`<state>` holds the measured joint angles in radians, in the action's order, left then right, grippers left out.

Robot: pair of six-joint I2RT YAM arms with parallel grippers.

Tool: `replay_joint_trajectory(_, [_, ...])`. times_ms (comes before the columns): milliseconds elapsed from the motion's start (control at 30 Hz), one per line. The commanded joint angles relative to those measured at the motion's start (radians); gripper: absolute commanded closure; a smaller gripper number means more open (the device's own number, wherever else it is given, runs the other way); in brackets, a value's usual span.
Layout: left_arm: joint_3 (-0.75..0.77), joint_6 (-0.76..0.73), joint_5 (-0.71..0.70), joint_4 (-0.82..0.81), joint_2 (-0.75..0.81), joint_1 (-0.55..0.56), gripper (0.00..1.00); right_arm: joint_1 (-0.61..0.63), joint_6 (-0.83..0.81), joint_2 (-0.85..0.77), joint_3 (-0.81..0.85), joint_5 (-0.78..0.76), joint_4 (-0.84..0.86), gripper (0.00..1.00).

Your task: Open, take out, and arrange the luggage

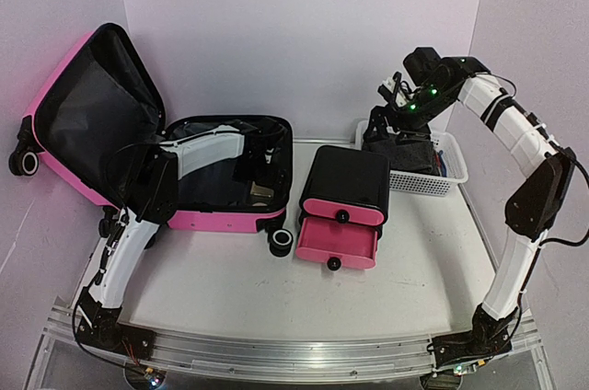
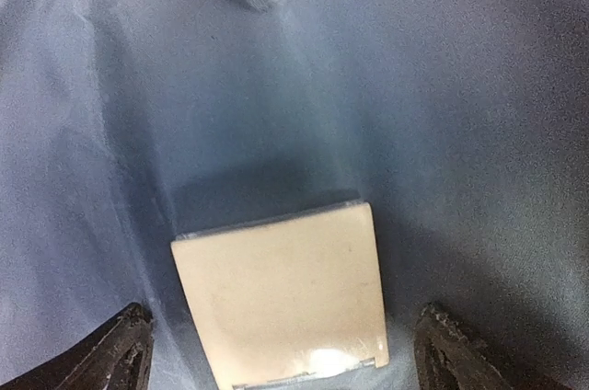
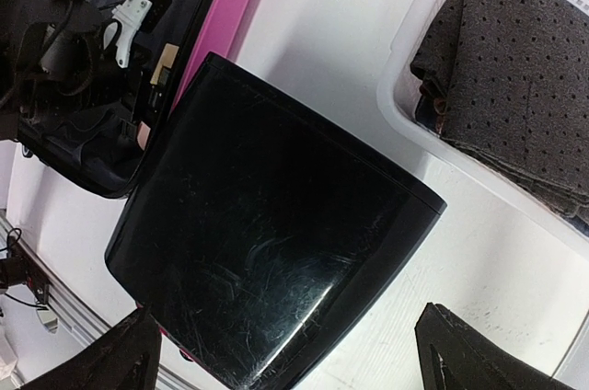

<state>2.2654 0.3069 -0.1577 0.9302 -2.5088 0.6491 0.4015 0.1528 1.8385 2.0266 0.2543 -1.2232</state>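
- Top external view: the luggage (image 1: 230,217) lies open at 9 o'clock on the table (image 1: 230,289). Its base is flat and its lid (image 1: 87,105) is propped up toward 10 o'clock, outer face turned away.
- The left arm reaches into the base. Its wrist blends into the black lining (image 1: 212,186), so the fingers are hard to pick out there.
- Left wrist view: the left gripper (image 2: 285,339) stands wide apart, with only the fingertips (image 2: 124,349) showing at 7 and 5 o'clock.
- Between them lies a cream square (image 2: 281,289), touched by neither, its near edge just inside the frame.
- A blurred blue-grey sheet (image 2: 442,86) fills the rest; what it is I cannot tell.
- Right wrist view: the right gripper (image 3: 285,339) is spread wide with nothing in it, above the cabinet (image 3: 276,252). The cabinet's drawers are hidden from this angle.
- The basket (image 3: 405,119) at 2 o'clock is cut off by the frame; dark perforated felt (image 3: 515,68) lies in it.
- From above, a narrow gap separates the luggage base from the cabinet, with a wheel (image 1: 281,241) in it.
- The basket sits just behind the cabinet, near the table's right edge.
- Bare table runs broadly along 6 o'clock, in front of both.
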Motion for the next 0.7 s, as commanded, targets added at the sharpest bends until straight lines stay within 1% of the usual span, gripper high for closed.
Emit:
replay_joint_trajectory(0, [0.006, 0.044, 0.045, -0.010, 0.005, -0.023, 0.01, -0.006, -0.013, 0.007, 0.022, 0.018, 0.007, 0.02])
replay_joint_trajectory(100, [-0.017, 0.010, -0.008, -0.009, 0.004, -0.012, 0.01, -0.008, -0.011, 0.011, 0.024, 0.021, 0.008, 0.02])
replay_joint_trajectory(333, [0.000, -0.036, -0.012, -0.005, -0.019, 0.001, 0.01, -0.007, -0.002, 0.025, 0.035, 0.031, 0.009, 0.02])
replay_joint_trajectory(667, [-0.007, -0.076, -0.175, 0.068, -0.035, 0.003, 0.01, -0.008, 0.001, 0.033, 0.039, 0.031, 0.010, 0.02])
